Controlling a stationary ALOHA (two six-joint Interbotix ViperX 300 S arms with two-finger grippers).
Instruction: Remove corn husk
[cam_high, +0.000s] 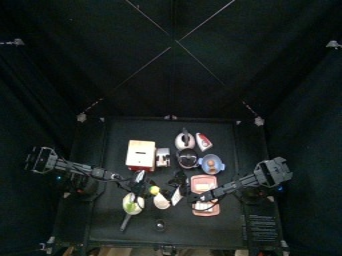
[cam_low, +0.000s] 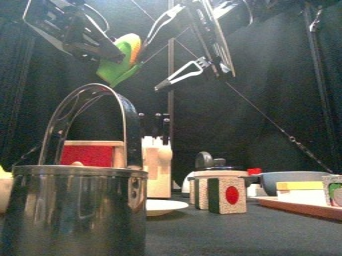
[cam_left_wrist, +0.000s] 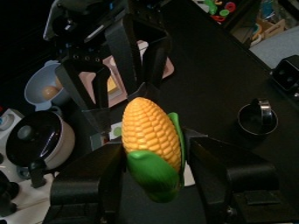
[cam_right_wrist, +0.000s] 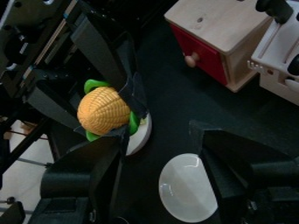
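The corn (cam_left_wrist: 155, 131) is yellow, with a green husk (cam_left_wrist: 158, 171) still wrapped round its base. My left gripper (cam_left_wrist: 158, 150) is shut on the husked end and holds the cob in the air. From the front, the corn (cam_low: 123, 55) hangs high above the table. It also shows in the top view (cam_high: 132, 204) between the grippers. My right gripper (cam_right_wrist: 163, 140) is open and faces the cob's bare tip (cam_right_wrist: 103, 109) end-on, close to it and not gripping. In the left wrist view its fingers (cam_left_wrist: 149, 52) hang just beyond the tip.
A steel pot (cam_low: 74, 205) with a bail handle stands at the front left. Behind it are a red and wood toy box (cam_low: 94, 153), a white knife block (cam_low: 158, 165), a block (cam_low: 221, 190) and a blue bowl (cam_low: 287, 182). A white plate (cam_right_wrist: 187, 188) lies under the grippers.
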